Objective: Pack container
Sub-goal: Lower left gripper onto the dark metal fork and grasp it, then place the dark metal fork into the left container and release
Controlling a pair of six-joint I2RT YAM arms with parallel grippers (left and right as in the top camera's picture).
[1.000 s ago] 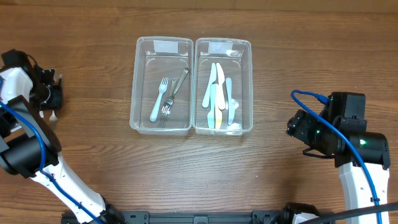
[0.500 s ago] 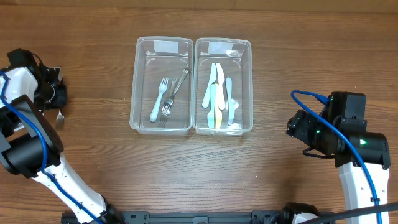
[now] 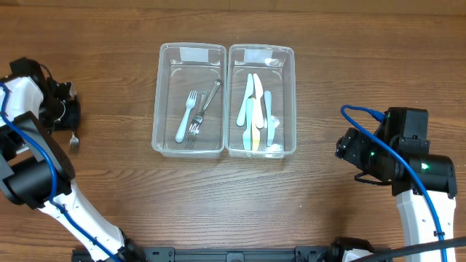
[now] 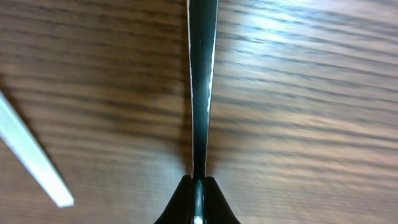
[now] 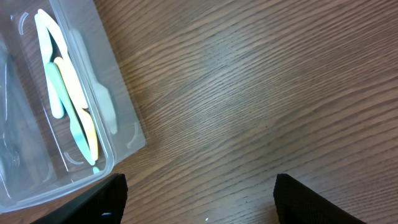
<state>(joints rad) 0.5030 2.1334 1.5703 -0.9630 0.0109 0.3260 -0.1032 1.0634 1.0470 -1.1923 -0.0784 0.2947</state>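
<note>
Two clear plastic containers stand side by side at the table's middle. The left container [image 3: 156,102] holds several forks [image 3: 193,116]. The right container [image 3: 293,94] holds several plastic knives [image 3: 255,113], and its corner [image 5: 118,106] and the knives [image 5: 68,93] also show in the right wrist view. My left gripper [image 3: 65,116] is at the far left edge, shut [image 4: 199,183] on a thin metal utensil [image 4: 202,93] seen edge-on, whose head [image 3: 73,140] hangs just over the table. My right gripper [image 5: 202,199] [image 3: 342,145] is open and empty over bare wood, right of the containers.
A white strip [image 4: 31,155] lies at the left of the left wrist view; I cannot tell what it is. The left arm's blue cable [image 3: 44,160] runs down the left side. The right arm's cable [image 3: 364,113] loops near its wrist.
The left gripper has shifted slightly, and the utensil's head has swung a little down and to the right. The right arm has not moved.
</note>
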